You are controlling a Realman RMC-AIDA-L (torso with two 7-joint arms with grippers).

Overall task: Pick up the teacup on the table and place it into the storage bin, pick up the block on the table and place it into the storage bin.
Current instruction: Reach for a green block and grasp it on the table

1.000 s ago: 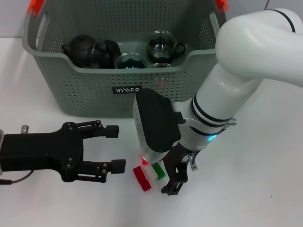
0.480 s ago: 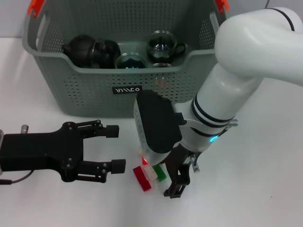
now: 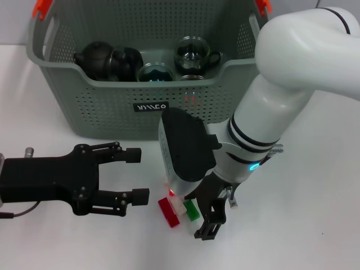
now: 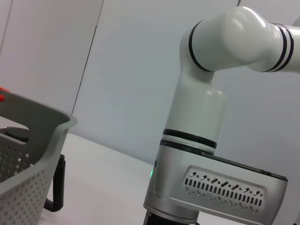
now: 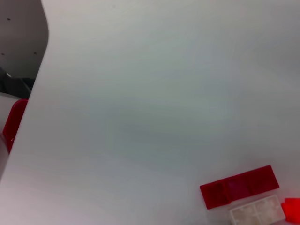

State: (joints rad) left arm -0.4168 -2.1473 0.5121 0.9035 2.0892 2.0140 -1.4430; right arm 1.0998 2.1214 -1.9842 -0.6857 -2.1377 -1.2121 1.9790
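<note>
In storage bin (image 3: 112,107): black teapot (image 3: 104,59) | glass teacups (image 3: 194,53)

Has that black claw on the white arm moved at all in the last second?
Yes. The right gripper has sunk toward the view's near edge, judged against the red block on the table, which stayed put.

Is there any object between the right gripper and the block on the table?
Nothing visible stands between them. In the head view the right gripper is right at the block, its one visible finger beside the green end. Whether it touches cannot be told. The left gripper is off to the side, jaws open.
</note>
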